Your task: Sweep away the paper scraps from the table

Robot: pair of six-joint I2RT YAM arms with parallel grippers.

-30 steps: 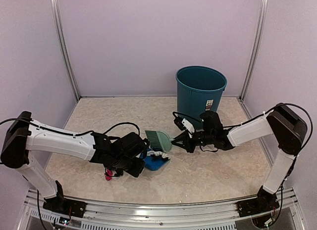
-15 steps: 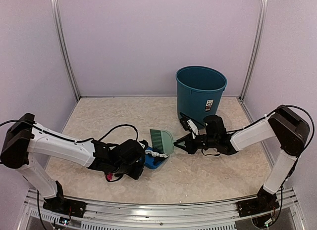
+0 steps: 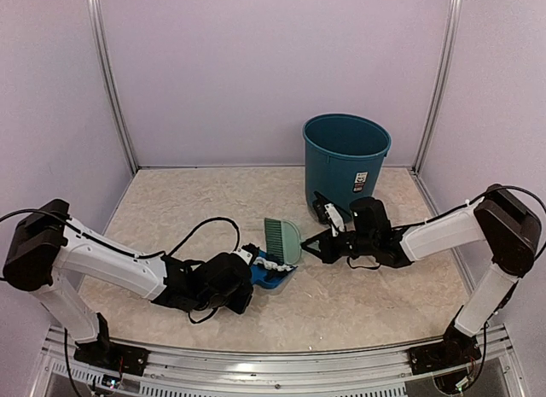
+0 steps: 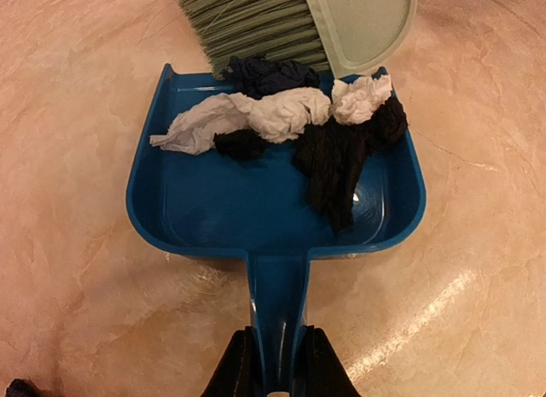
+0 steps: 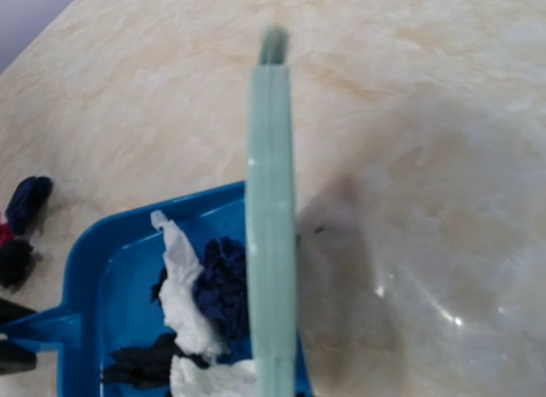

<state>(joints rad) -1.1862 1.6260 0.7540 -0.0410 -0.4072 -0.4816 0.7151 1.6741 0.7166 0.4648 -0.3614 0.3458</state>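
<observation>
The paper scraps (image 4: 271, 115) lie heaped in the dustpan (image 4: 256, 213), just ahead of the left gripper (image 4: 276, 373). They sit toward the pan's open lip. They are small crumpled wads: two or three white ones in a loose row, black ones touching and partly under them, and a dark navy one at the lip against the bristles. The largest black wad trails back toward the handle side of the pan.

A few loose scraps (image 5: 28, 202) remain outside the pan, on the table (image 3: 367, 299) just beside the left gripper on its left. One is navy and one black, and a red sliver is cut off by the frame edge, so it may be another scrap.

The left gripper is clamped on the dustpan's narrow handle, one finger on each side, and the pan rests flat on the table. The pale green brush (image 4: 363, 21) stands across the pan's mouth, its bristles down at the lip and touching the navy wad. From the right wrist it shows edge-on, blocking the view of part of the pile. The right gripper (image 3: 312, 246) is closed on the brush's handle end, on the far side of the pan from the left gripper.

Behind the right gripper a teal bin (image 3: 345, 158) stands upright near the back wall, well apart from the pan.
</observation>
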